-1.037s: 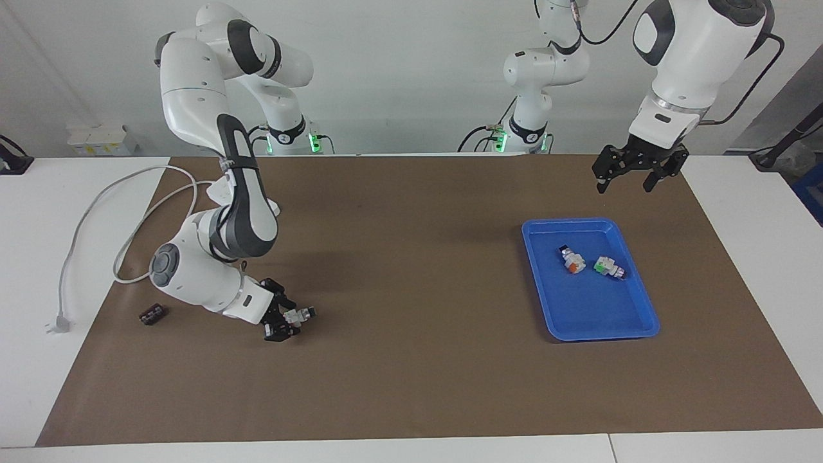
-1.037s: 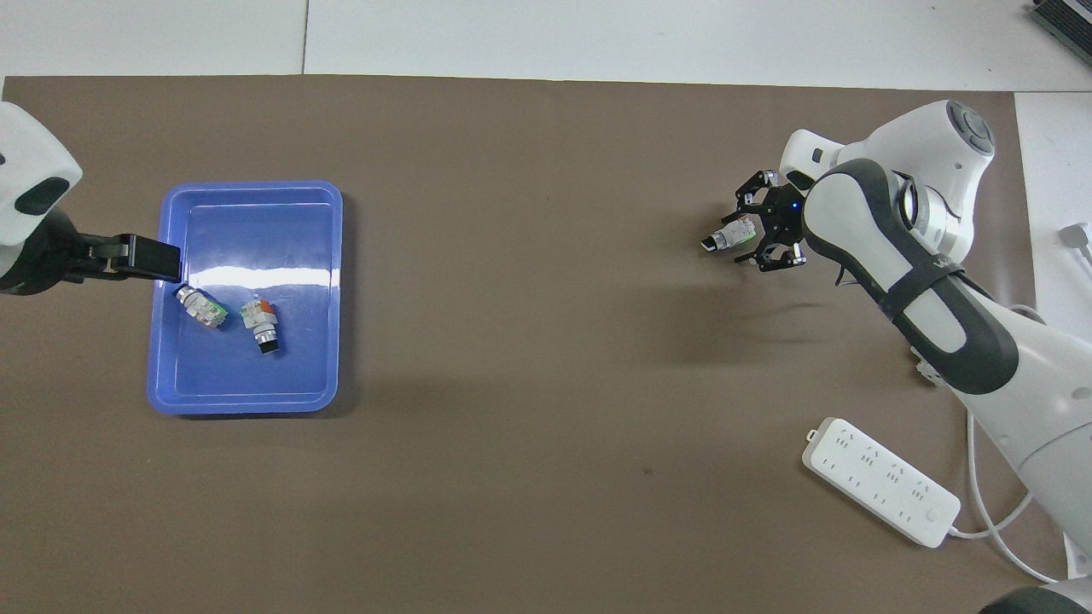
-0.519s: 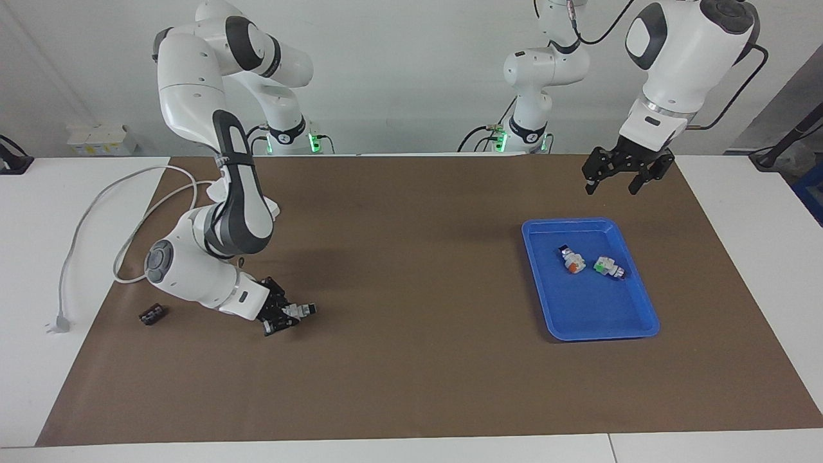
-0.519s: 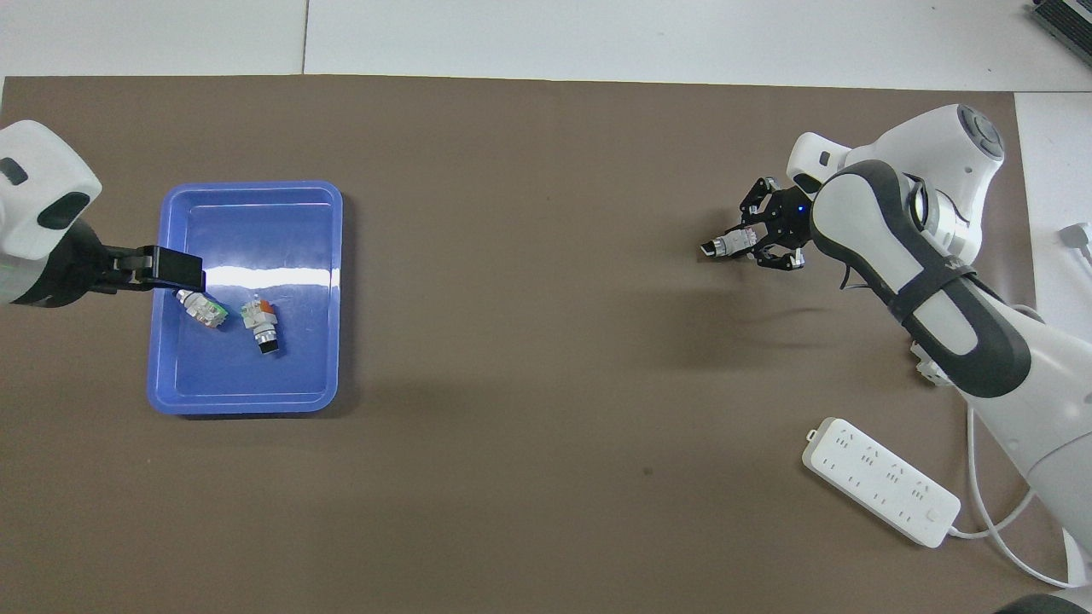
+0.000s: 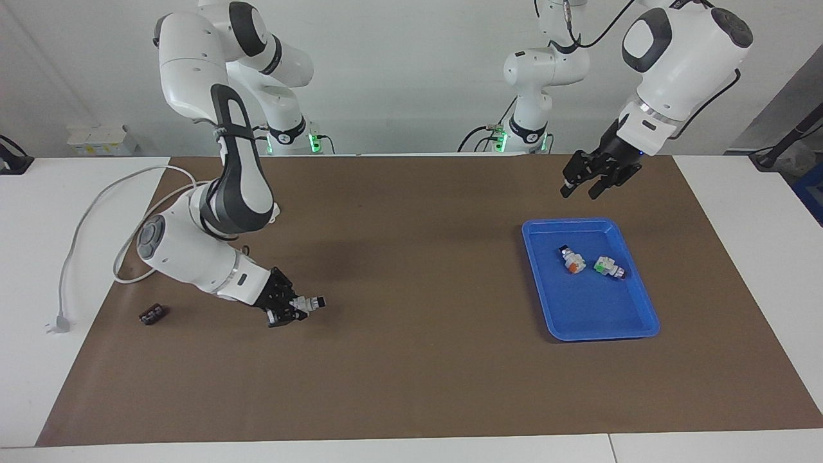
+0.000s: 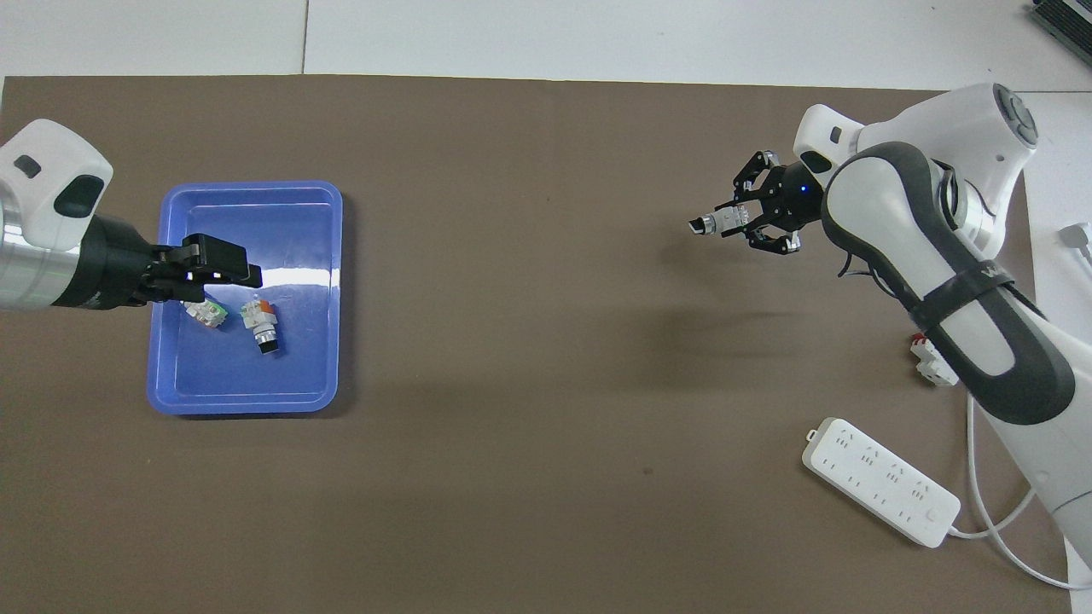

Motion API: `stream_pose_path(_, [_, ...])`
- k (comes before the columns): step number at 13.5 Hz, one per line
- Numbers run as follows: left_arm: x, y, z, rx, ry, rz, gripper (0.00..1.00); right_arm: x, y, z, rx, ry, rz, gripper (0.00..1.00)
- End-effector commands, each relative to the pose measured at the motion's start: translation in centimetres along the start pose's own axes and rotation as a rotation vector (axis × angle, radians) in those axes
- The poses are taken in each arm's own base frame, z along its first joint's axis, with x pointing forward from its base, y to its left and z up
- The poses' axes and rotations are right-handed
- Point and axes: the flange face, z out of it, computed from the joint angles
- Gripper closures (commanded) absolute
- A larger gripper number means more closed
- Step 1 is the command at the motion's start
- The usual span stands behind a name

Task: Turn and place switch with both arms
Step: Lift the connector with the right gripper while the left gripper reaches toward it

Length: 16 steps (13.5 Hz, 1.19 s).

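The orange-marked switch (image 5: 571, 262) lies in the blue tray (image 5: 649, 321), also seen from overhead (image 6: 260, 322) in the tray (image 6: 247, 401). A green-marked block (image 5: 607, 266) lies beside it (image 6: 205, 314). My right gripper (image 5: 297, 307) is shut on another small white block with a black knob end (image 5: 313, 301), held just above the mat at the right arm's end (image 6: 712, 223). Its colour mark does not show. My left gripper (image 5: 580, 190) is open and empty, up in the air over the tray's edge (image 6: 230, 264).
A white power strip (image 6: 879, 493) with its cable (image 5: 96, 212) lies near the right arm's base. A white block with red parts (image 6: 930, 362) lies beside that arm. A small black part (image 5: 153, 314) lies on the brown mat.
My right gripper has risen a little and moved toward the table's middle with the block in it. My left gripper has swung over the tray toward the green-marked block.
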Motion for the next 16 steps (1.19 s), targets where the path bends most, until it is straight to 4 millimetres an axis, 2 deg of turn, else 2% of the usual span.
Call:
stream_pose_path(1, [-0.7,1.3,1.1,-0.143,-0.021,-0.091,0.3,4.6,-0.5,-1.7,-0.025,0.057,0.02,1.0])
stream_pose_path(2, [-0.6,1.6,1.3,-0.207,-0.028,-0.132,0.31,6.5,-0.7,-1.5,-0.029,0.09,0.02,1.0])
stream_pose_path(3, [-0.5,1.9,2.0,-0.266,-0.035,-0.178,0.32,7.5,-0.9,-1.8,-0.047,0.115,0.03,1.0])
stream_pose_path(4, [-0.9,3.5,2.9,-0.321,-0.042,-0.196,0.33,8.7,-1.2,-1.4,-0.048,0.141,0.034,1.0])
stream_pose_path(5, [-0.9,4.4,4.0,-0.366,-0.042,-0.227,0.36,11.1,-1.3,-1.5,-0.059,0.169,0.018,1.0])
stream_pose_path(6, [-1.0,5.6,5.1,-0.383,-0.051,-0.247,0.43,12.7,-1.3,-2.0,-0.078,0.174,0.008,1.0])
stream_pose_path(7, [-1.1,6.8,6.4,-0.385,-0.061,-0.247,0.44,14.9,-1.6,-1.6,-0.096,0.185,-0.003,1.0])
stream_pose_path(10, [-1.0,7.8,7.0,-0.455,-0.067,-0.315,0.46,20.2,-2.7,-0.4,-0.207,0.279,0.047,1.0])
stream_pose_path(11, [-1.2,8.4,7.9,-0.455,-0.068,-0.319,0.46,21.9,-2.9,0.1,-0.23,0.301,0.055,1.0])
stream_pose_path(14, [-0.8,9.0,8.0,-0.526,-0.038,-0.368,0.5,24.2,-3.2,0.8,-0.261,0.362,0.089,1.0])
stream_pose_path(16, [-0.7,9.7,8.9,-0.541,-0.033,-0.379,0.53,25.7,-3.5,1.6,-0.282,0.407,0.124,1.0])
